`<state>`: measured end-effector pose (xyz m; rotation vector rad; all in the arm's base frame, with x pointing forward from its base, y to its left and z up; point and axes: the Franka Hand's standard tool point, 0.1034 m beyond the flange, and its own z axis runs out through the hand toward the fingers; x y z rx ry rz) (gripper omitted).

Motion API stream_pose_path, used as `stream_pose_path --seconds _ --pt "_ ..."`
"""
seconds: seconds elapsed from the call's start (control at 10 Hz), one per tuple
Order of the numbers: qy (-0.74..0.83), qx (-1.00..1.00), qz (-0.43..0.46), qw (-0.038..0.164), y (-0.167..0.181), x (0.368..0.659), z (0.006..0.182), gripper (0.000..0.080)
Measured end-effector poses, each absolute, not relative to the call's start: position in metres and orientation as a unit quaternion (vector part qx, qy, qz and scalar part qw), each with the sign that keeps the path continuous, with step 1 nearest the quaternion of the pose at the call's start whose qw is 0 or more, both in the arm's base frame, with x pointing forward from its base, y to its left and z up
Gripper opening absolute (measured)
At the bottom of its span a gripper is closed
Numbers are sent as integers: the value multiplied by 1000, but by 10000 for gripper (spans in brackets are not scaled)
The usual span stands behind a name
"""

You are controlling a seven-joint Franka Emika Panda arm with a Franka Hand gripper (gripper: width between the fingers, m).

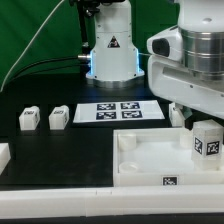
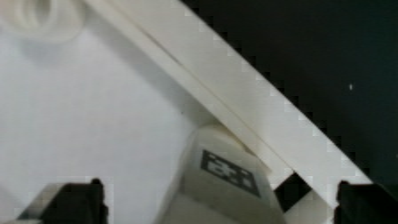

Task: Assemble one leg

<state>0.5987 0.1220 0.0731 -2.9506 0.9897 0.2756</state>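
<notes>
The black worktop (image 1: 60, 150) carried a big white tray (image 1: 150, 152) close to its near edge, reaching toward the edge on the exterior view's right; the arm (image 1: 190, 55) hung over that end of the tray; the leg (image 1: 207, 140) stood upright at the tray's near corner on the exterior view's right, its black-and-white tag facing the near edge. From the wrist view the gripper (image 2: 210, 208) was spread wide, one dark finger (image 2: 71, 202) on each side of the leg (image 2: 228, 172), with a clear gap between each finger and the block, so it held nothing; the leg sat just inside the tray's raised rim (image 2: 214, 90), with bare worktop beyond it; whether it was seated in a socket I could not tell. The marker board (image 1: 120, 111) lay flat near the middle of the worktop, in front of the robot's base (image 1: 110, 50) at the far edge; two small white blocks (image 1: 28, 119) (image 1: 58, 116) stood side by side, apart from each other, toward the edge on the exterior view's left, well away from the tray.
</notes>
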Motion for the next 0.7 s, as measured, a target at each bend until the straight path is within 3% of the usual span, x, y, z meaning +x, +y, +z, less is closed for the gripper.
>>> stream_pose_path --seconds 0.4,0.7 --pt "78 -993 83 23 118 599 73 649" --pt "65 -995 73 27 120 602 72 649"
